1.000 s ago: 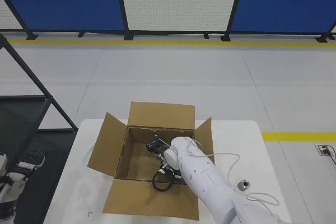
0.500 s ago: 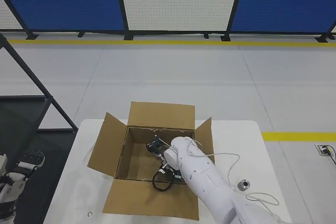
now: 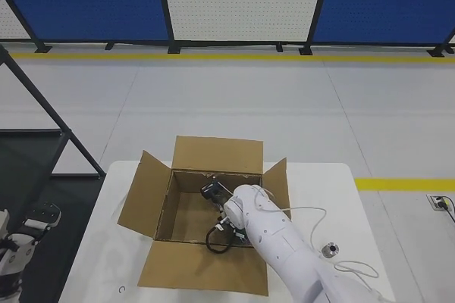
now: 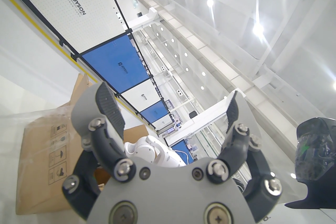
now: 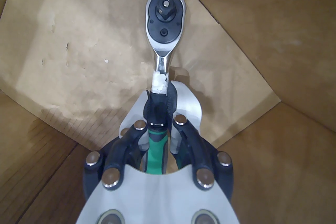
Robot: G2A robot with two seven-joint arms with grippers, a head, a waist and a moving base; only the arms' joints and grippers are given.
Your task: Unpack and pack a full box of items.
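Green-and-black rubber handle nearest, clamped tight between the jaws of the right gripper (image 5: 160,104), down inside the box (image 5: 262,12). Just past the fingertips, holding out the ratchet wrench (image 5: 164,22), steel head face-on to the wrist camera, over the brown paper floor of the box. Cannot tell whether touching that floor or just above it. Nothing else seen on that stretch of floor.

Judged as a transfer step with the wrench in hand, either coming out of the box or going in; cannot tell which. Calls next for a steady clamp and a path clear of the box walls and flaps. If unpacking, straight up and over the rim. If packing, down flat on the floor before parting the jaws.

Seen from above instead: box (image 3: 216,155) with its flaps spread, standing on the white worktop (image 3: 326,189), right arm bent down into it toward the far wall. Grip on the handle not readable there, but plain from the right wrist. Also from above, a small round black thing (image 3: 331,248) on the worktop outside the box.

Farther off, left gripper (image 4: 169,101) outside the box, beside its outer wall, jaws wide apart, holding nothing, pointing up at the ceiling.
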